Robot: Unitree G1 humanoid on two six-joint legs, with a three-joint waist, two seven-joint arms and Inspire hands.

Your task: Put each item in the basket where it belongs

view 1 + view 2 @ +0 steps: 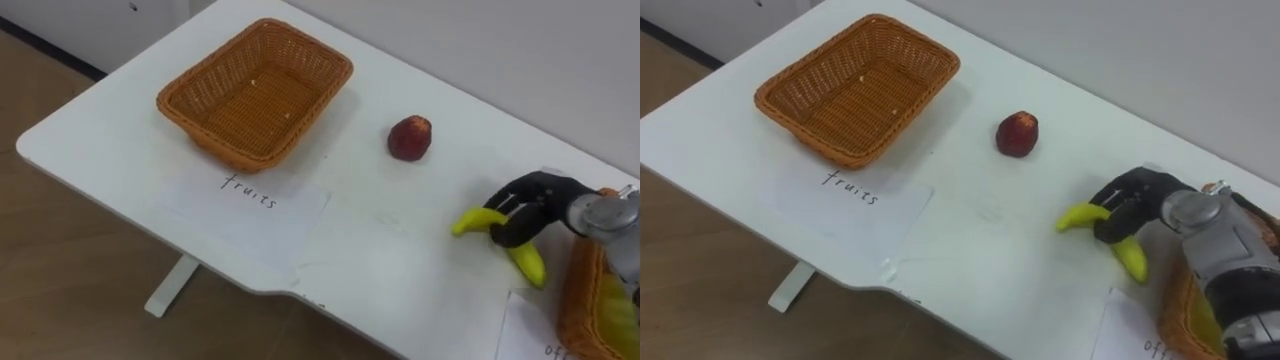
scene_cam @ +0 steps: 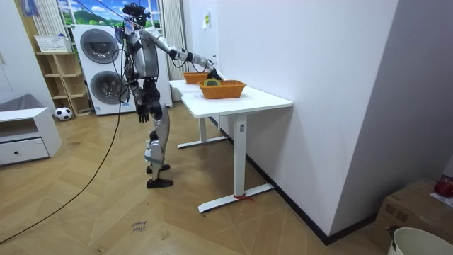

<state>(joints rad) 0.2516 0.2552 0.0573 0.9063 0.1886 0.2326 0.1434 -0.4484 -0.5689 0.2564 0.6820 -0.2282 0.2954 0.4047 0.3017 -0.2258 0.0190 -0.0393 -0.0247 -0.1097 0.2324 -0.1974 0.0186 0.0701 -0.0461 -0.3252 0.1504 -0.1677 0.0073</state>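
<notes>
A yellow banana (image 1: 478, 220) lies on the white table (image 1: 350, 240) at the right, and my right hand (image 1: 535, 200) has its dark fingers curled round the banana's middle. A red apple (image 1: 410, 138) sits alone near the table's middle, left of that hand. The fruit basket (image 1: 195, 130), woven and brown, stands at the far left with nothing in it. Cut off by the right edge is the office basket (image 1: 585, 295), with something yellow-green (image 1: 615, 315) inside. In the room view my left hand (image 2: 144, 113) hangs at my side.
A paper sheet marked "fruits" (image 1: 250, 195) lies in front of the fruit basket, and another sheet (image 1: 530, 330) lies by the office basket. The table's front edge runs close below both. I stand at the table's long side, with a wall behind it.
</notes>
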